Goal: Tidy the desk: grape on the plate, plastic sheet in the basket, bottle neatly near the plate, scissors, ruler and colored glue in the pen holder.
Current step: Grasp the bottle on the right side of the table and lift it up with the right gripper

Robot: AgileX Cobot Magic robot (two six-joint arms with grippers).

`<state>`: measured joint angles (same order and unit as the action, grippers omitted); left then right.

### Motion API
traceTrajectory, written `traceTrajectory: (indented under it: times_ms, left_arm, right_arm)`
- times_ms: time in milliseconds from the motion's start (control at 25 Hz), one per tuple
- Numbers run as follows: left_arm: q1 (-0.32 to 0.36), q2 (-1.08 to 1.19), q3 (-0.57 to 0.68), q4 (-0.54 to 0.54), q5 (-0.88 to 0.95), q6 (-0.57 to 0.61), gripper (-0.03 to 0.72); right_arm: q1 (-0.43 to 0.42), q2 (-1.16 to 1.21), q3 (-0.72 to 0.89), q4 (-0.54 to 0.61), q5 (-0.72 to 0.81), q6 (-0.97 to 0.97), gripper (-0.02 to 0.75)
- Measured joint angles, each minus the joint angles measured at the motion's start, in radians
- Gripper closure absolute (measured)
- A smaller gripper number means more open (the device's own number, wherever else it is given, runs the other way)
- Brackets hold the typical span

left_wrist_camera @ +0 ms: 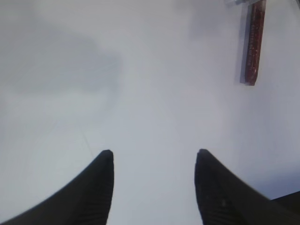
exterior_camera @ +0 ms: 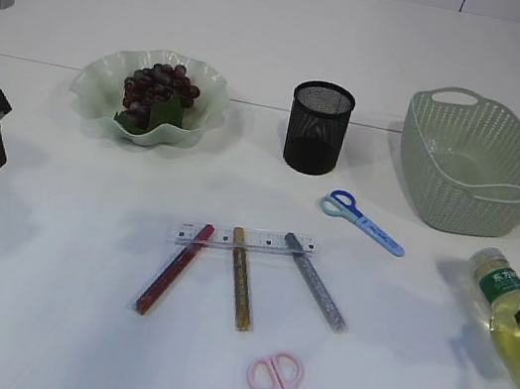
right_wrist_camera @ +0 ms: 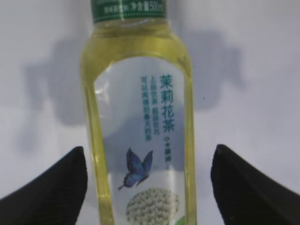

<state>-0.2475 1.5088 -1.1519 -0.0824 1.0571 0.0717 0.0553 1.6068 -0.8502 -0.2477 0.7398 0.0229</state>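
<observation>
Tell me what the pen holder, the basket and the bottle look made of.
Pen holder: likely black metal mesh, see-through weave. Basket: probably matte pale green plastic, moulded to look woven. Bottle: clear glossy plastic by the look, yellow liquid showing through.

Right wrist view, and the only readable print is on the bottle (right_wrist_camera: 140,117) lying on the table. Its whitish label carries large teal Chinese characters running down, 茉莉花茶, jasmine tea. Left of them run two columns of smaller teal characters, too fine to read. Up at the neck, the green band (right_wrist_camera: 129,9) shows white print ending in what looks like 500ml, the characters before it blurred. In the exterior view the same bottle (exterior_camera: 505,318) shows white marks on the green band, illegible. The clear ruler (exterior_camera: 242,240) has tick marks; no numbers can be made out.
</observation>
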Motion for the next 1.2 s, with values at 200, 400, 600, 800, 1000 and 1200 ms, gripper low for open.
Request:
traceTrajectory:
  times_ms: [200, 400, 600, 800, 1000, 1200]
  left_arm:
    - [0.0, 0.0, 0.0, 0.0, -0.001, 0.0, 0.291]
    - [0.0, 0.0, 0.0, 0.0, -0.001, 0.0, 0.293]
    - [0.0, 0.0, 0.0, 0.0, -0.001, 0.0, 0.294]
    - [0.0, 0.0, 0.0, 0.0, -0.002, 0.0, 0.295]
    - [0.0, 0.0, 0.0, 0.0, -0.005, 0.0, 0.294]
    - [0.0, 0.0, 0.0, 0.0, -0.007, 0.0, 0.295]
  right_arm:
    - [0.0, 0.066, -0.036, -0.005, -0.006, 0.001, 0.105]
    - [-0.011, 0.111, -0.057, 0.004, -0.021, 0.001, 0.106]
    - [-0.02, 0.143, -0.06, 0.018, -0.05, 0.002, 0.105]
    - [-0.023, 0.183, -0.062, 0.019, -0.087, 0.002, 0.108]
    - [-0.023, 0.209, -0.062, 0.021, -0.114, 0.005, 0.114]
    - [-0.023, 0.209, -0.062, 0.021, -0.119, 0.005, 0.178]
